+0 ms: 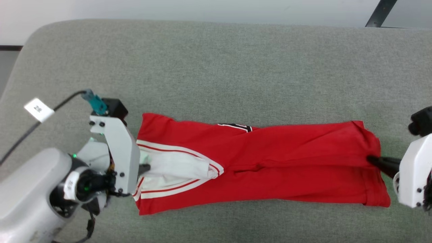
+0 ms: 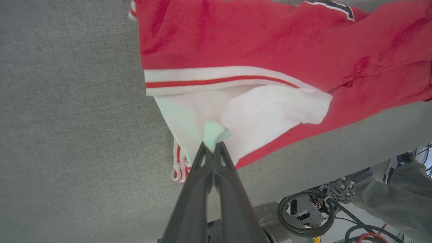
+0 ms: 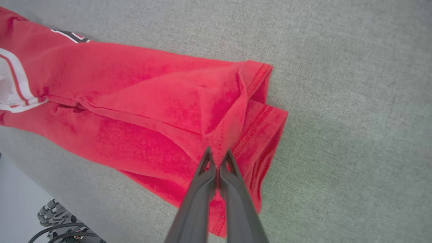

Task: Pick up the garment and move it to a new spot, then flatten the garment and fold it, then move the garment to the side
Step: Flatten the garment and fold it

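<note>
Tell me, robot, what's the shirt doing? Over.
Left gripper shut on shirt, white sleeve. Right gripper shut on hem. Shirt folded long, flat on grey pad.

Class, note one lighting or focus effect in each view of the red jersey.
Head view: even light; a green glow on the garment's white sleeve beside the left gripper. Left wrist view: sleeve washed out, tinted green where pinched. Right wrist view: hem stitching sharp; faint green cast on the grey surface beside the right gripper.

We see the garment (image 1: 270, 162) stretched lengthwise across the grey worktop (image 1: 216, 67), our left gripper (image 1: 145, 167) at its white sleeve (image 1: 175, 167), our right gripper (image 1: 372, 159) at its hem (image 1: 375, 141).
</note>
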Available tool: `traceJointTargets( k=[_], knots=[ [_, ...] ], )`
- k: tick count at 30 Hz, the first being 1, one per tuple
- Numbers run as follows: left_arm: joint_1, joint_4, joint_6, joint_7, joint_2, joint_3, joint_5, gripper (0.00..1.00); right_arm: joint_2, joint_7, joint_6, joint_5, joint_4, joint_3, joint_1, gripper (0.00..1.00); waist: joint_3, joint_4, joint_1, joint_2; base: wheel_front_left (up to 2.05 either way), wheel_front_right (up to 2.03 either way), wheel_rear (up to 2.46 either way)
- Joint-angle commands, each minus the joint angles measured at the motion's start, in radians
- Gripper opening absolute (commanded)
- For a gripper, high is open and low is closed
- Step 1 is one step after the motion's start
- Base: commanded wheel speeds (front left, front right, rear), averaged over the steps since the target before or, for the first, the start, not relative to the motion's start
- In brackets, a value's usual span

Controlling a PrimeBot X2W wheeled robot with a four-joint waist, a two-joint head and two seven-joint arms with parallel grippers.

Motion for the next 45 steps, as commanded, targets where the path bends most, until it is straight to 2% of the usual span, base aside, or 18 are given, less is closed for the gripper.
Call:
traceJointTargets(
  k=[1,2,4,5,6,7,9,10,12,20,25,30,37,41,45],
  knots=[
    [0.023,0.005,0.012,0.002,-0.005,-0.007,-0.007,0.0,0.014,0.011,-0.001,-0.011,-0.002,-0.001,0.023,0.0,0.001,-0.005,0.0,-0.0001,0.0,0.0,0.0],
    [0.028,0.008,0.018,0.007,-0.009,-0.009,-0.011,0.0,0.021,0.013,-0.001,-0.012,-0.002,0.001,0.026,0.0,0.001,-0.008,0.0,-0.0001,0.0,0.0,0.0],
    [0.029,0.016,0.015,-0.002,-0.015,-0.009,-0.008,0.35,0.033,0.025,-0.001,-0.019,0.006,0.007,0.031,0.0,0.002,-0.013,0.0,-0.0001,0.0,0.0,0.0],
    [0.029,0.022,0.013,-0.006,-0.018,-0.007,-0.008,0.42,0.038,0.031,-0.001,-0.02,0.006,0.012,0.033,0.0,0.001,-0.016,0.0,-0.0001,0.0,0.0,0.0],
    [0.031,0.027,0.013,-0.009,-0.02,-0.005,-0.01,0.65,0.041,0.036,-0.001,-0.021,0.006,0.012,0.032,0.0,-0.001,-0.018,0.0,-0.0001,0.0,0.0,0.0],
    [0.028,0.031,0.011,-0.013,-0.017,-0.007,-0.002,1.0,0.043,0.041,-0.001,-0.029,0.009,0.013,0.03,0.0,-0.003,-0.021,0.0,-0.0001,0.0,0.0,0.0],
    [0.023,0.033,0.012,-0.016,-0.018,-0.003,-0.003,1.0,0.048,0.054,-0.001,-0.039,0.013,0.014,0.026,0.02,-0.01,-0.024,0.0,-0.0001,0.0,0.0,0.0],
    [0.021,0.032,0.014,-0.02,-0.018,0.0,-0.002,1.0,0.048,0.056,-0.001,-0.049,0.012,0.014,0.022,0.27,-0.014,-0.025,0.0,-0.0001,0.0,0.0,0.0],
    [0.017,0.031,0.017,-0.021,-0.013,0.001,0.005,1.0,0.044,0.06,-0.001,-0.058,0.005,0.018,0.017,1.0,-0.025,-0.023,0.0,-0.0001,0.0,0.0,0.0],
    [0.042,0.015,0.02,-0.05,0.0,0.009,0.014,1.0,0.054,0.042,-0.002,-0.07,-0.017,0.023,0.025,1.0,-0.081,-0.021,0.0,-0.0001,0.0,0.0,0.0],
    [0.086,0.002,0.0,-0.154,0.002,0.028,0.036,1.0,0.063,-0.053,-0.002,-0.078,-0.046,0.028,0.053,1.0,-0.126,-0.025,0.0,-0.0001,0.0,0.0,0.0],
    [0.16,-0.007,-0.037,-0.337,-0.012,0.066,0.069,1.0,0.064,-0.259,-0.001,-0.119,-0.066,0.055,0.086,1.0,-0.172,-0.039,0.0,-0.0001,0.0,0.0,0.0],
    [0.279,-0.005,-0.111,-0.662,-0.037,0.122,0.14,1.0,0.063,-0.575,-0.001,-0.179,-0.019,0.086,0.156,1.0,-0.224,-0.055,0.0,-0.0001,0.0,0.0,0.0],
    [0.347,0.019,-0.145,-0.831,-0.055,0.147,0.175,1.0,0.074,-0.683,-0.002,-0.196,0.022,0.078,0.201,1.0,-0.25,-0.059,0.0,-0.0001,0.0,0.0,0.0],
    [0.421,0.065,-0.169,-1.017,-0.067,0.182,0.214,1.0,0.073,-0.728,-0.001,-0.205,0.064,0.064,0.237,1.0,-0.264,-0.061,0.0,-0.0001,0.0,0.0,0.0]
  ],
)
